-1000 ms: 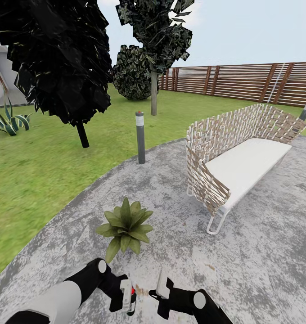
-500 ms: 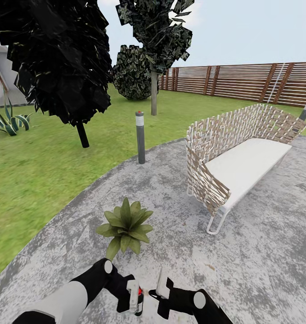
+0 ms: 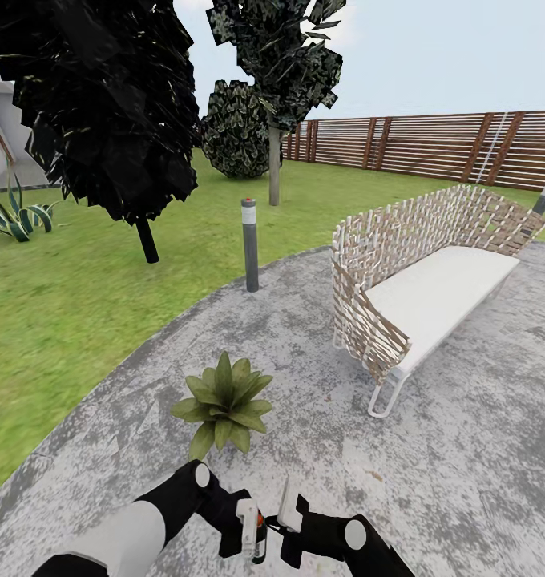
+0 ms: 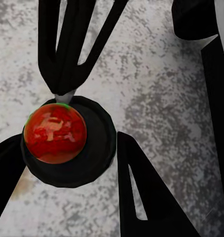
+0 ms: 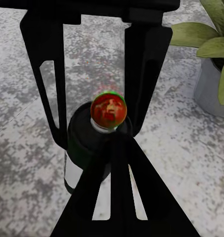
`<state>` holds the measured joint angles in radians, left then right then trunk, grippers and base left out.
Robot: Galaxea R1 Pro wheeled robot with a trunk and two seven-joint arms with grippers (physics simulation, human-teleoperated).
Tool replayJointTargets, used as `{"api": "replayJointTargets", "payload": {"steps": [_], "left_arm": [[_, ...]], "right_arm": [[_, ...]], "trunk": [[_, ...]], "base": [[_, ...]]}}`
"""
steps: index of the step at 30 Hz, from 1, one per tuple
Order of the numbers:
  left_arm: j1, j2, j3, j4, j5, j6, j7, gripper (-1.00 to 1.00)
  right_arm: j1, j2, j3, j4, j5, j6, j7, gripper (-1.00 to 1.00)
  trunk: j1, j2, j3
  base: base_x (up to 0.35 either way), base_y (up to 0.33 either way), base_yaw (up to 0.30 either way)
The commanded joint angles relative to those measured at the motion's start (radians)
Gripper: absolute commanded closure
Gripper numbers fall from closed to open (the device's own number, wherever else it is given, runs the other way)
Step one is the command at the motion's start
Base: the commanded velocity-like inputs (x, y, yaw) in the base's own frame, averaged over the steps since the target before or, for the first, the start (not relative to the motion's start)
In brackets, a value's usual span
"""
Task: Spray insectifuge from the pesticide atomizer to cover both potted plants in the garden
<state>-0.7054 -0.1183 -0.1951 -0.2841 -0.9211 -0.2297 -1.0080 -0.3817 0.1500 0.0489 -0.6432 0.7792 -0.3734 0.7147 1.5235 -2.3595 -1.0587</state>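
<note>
left pincer (image 3: 249, 533) grips pesticide atomizer (image 3: 259, 538)

Grey stone patio (image 3: 465, 449) carries potted plant (image 3: 223, 403), woven bench (image 3: 421, 280), bollard lamp (image 3: 250, 244).

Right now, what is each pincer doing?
Left pincer: shut on the spray bottle.
Right pincer: cannot be told, right beside the bottle.
</note>
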Motion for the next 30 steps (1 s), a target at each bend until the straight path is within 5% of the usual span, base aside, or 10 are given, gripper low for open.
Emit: {"api": "replayJointTargets", "payload": {"steps": [1,12,23,24,30], "left_arm": [[0.000,-0.001,0.003,-0.001,-0.010,-0.008,-0.001,1.00],[0.000,0.017,0.004,0.001,-0.014,-0.007,-0.001,1.00],[0.026,0.217,0.002,0.011,-0.015,-0.008,-0.001,1.00],[0.034,0.234,0.002,0.012,-0.013,-0.008,-0.001,1.00],[0.050,0.310,0.038,0.012,0.009,-0.029,0.040,1.00]], "right_arm": [[0.000,0.000,-0.001,-0.001,0.009,-0.005,0.000,1.00],[0.000,0.000,-0.001,-0.001,0.009,-0.005,0.000,1.00],[0.000,-0.001,-0.001,0.001,0.012,-0.005,0.000,1.00],[0.000,-0.001,-0.001,0.001,0.012,-0.005,-0.001,-1.00],[0.000,-0.005,-0.007,0.007,0.015,-0.004,-0.009,-1.00]], "trunk": [[0.000,0.000,-0.001],[0.000,0.000,-0.001],[0.000,0.000,-0.001],[0.000,0.000,-0.001],[0.000,0.000,-0.001]], "base": [[0.000,0.000,0.000],[0.000,0.000,0.000],[0.000,0.000,0.000],[0.000,0.000,0.000],[0.000,0.000,0.000]]}}
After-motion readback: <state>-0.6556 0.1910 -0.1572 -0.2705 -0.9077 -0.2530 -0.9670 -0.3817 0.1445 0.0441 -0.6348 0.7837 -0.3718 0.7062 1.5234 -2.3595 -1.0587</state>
